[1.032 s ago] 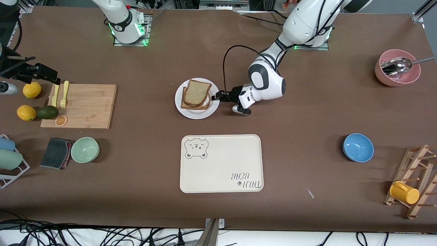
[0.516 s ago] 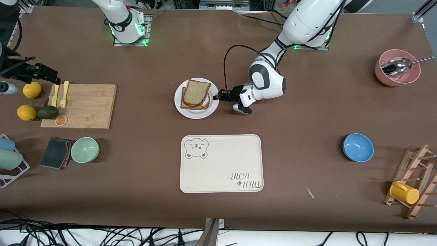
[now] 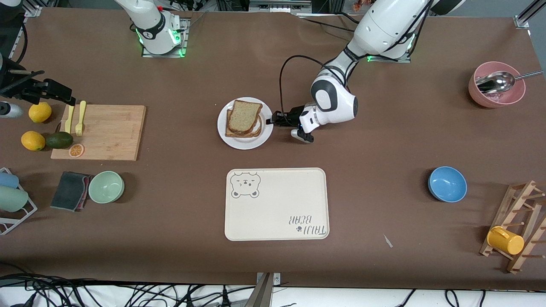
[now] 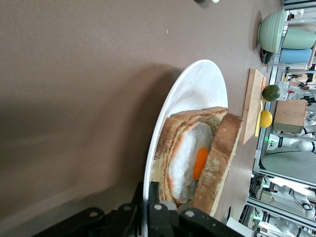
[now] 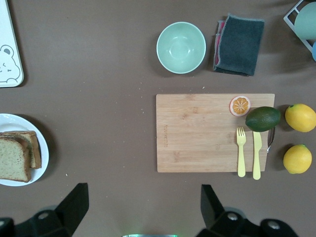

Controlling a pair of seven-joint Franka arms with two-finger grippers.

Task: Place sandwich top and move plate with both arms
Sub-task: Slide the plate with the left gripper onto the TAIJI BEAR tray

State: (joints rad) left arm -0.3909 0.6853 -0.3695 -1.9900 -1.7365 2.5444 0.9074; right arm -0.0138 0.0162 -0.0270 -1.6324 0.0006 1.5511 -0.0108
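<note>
Brown tabletop carries everything, and the plate sits near its middle, farther from the front camera than the tray. On the plate lies a sandwich: the top slice rests on a fried egg and a lower slice, slightly askew so the egg's yolk shows at the open side in the left wrist view.

At the plate's rim, on the side toward the left arm's end of the table, the left gripper sits low with its black fingers meeting the white edge. They appear to pinch the rim, though the contact sits at the very border of the left wrist view.

Well away from the plate, toward the right arm's end, a cutting board holds a fork, a knife and an orange slice, with an avocado and two lemons beside it. The right gripper waits high over this area, fingers spread wide with nothing between them. A green bowl and a grey cloth lie nearer the camera than the board.
</note>
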